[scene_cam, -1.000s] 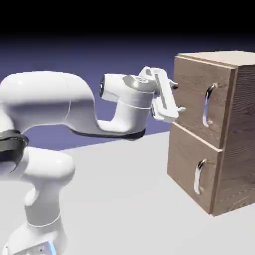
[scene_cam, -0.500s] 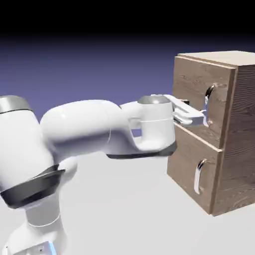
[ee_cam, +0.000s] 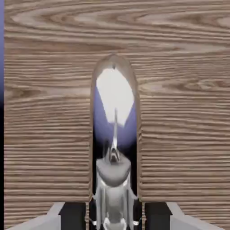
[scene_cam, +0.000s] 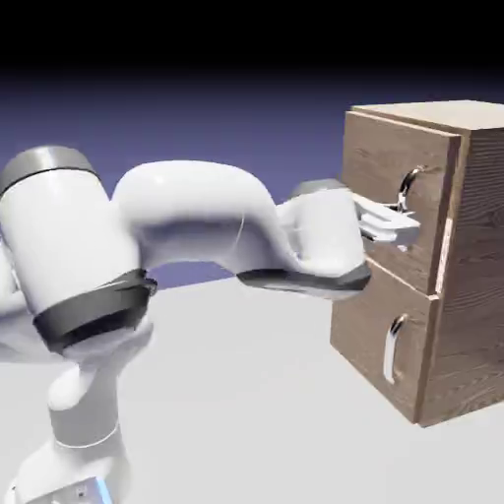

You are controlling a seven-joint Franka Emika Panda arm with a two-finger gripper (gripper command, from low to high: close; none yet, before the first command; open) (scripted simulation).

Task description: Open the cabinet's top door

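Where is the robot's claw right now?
In the exterior view the gripper is at the right, against the cabinet's top door, shut on its silver handle, above the lower door.

Glossy white Franka Panda arm (scene_cam: 197, 221) of fat, rounded, capsule-like links. Dark grey bands at the joints: one ring round the big near link, a thin seam under the forearm, a pale grey cap atop the wrist. Blue-lit patch at the foot of the base (scene_cam: 84, 489). Slim white gripper (scene_cam: 402, 221) on a flat hand. Small grey finger tips (ee_cam: 74, 215) with dark inner pads in the hand view.
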